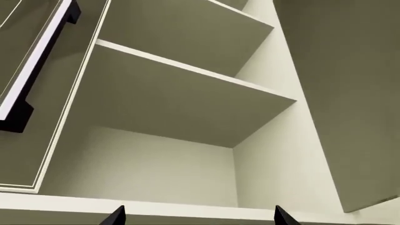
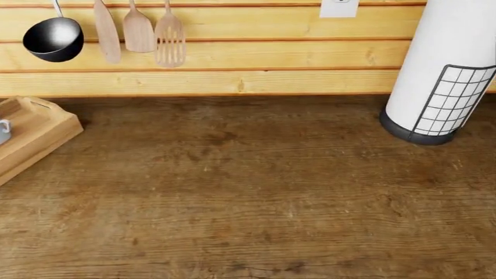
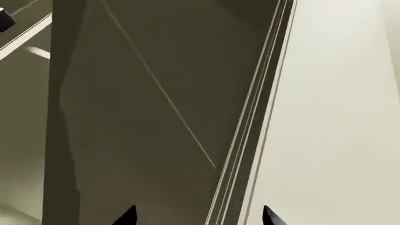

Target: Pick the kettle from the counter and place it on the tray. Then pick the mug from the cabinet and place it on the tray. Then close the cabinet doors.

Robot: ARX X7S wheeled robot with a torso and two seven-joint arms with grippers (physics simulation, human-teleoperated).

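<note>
Both my grippers are raised to the cabinet, presumably because its doors remain to be closed. My left gripper [image 1: 198, 216] faces bare shelves [image 1: 187, 89], fingertips spread, holding nothing; my right gripper [image 3: 198, 216], likewise spread and empty, faces a door panel [image 3: 156, 108]. The tray [image 2: 35, 136] lies on the counter [image 2: 256, 192] below, bearing a white object, likely the mug [image 2: 4, 131]; kettle unseen.

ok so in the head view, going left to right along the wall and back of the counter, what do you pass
tray → black ladle → wooden spoon → wooden spatula → slotted wooden spatula → wall outlet → paper-towel roll in its wire-grid holder
</note>
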